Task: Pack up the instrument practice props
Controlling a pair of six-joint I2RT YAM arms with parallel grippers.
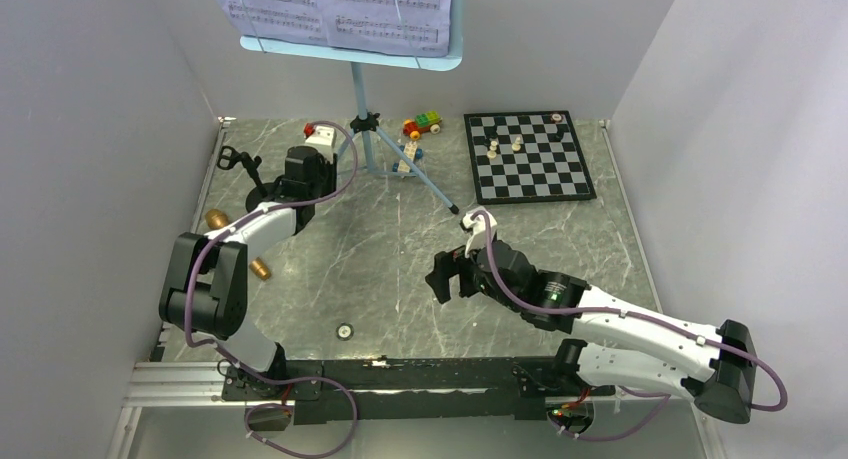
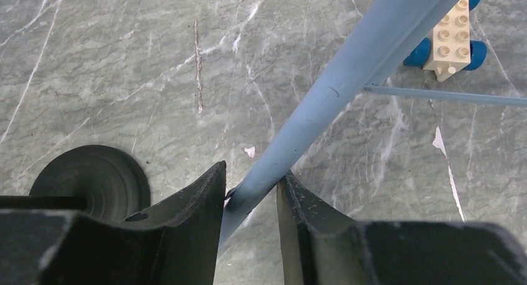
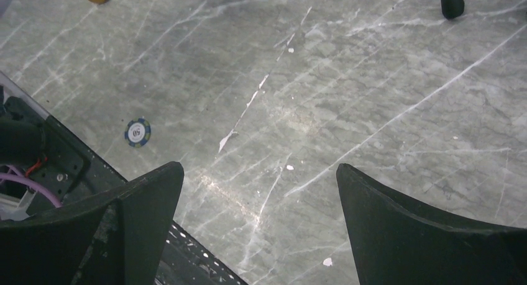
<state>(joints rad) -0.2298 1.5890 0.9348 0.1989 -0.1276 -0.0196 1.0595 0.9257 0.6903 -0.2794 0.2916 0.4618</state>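
Closest to me, a small poker chip [image 1: 345,331] lies flat on the grey marble tabletop [image 1: 400,269], just ahead of the arm bases. A little beyond it the right fingers [image 3: 143,217] hang over bare stone, spread wide with nothing between them.

Off to the left, the gold-brown microphone [image 1: 260,269] lies on the tabletop. It is mostly hidden under the left forearm, with a gold end showing on each side of it.

Farther out, the left fingers [image 2: 192,229] sit low at one leg of the light-blue music stand [image 2: 348,80]. The tube runs between them and both fingers look pressed against it, so I read that as a grip on the leg. Just to their left, the small black mic stand [image 2: 93,179] rests on its round base.

The music stand is upright on its tripod toward the back middle of the tabletop. Another leg reaches out toward the right arm and ends in a black foot [image 3: 452,4]. A white brick piece with blue wheels [image 2: 450,40] lies near the pole's base, and the colourful toy brick car [image 1: 422,126] is just behind it. The chessboard [image 1: 530,157], with a few pieces on it, lies at the back right.

Up on the stand's desk [image 1: 350,54], the white sheet-music pages [image 1: 340,4] stand side by side.
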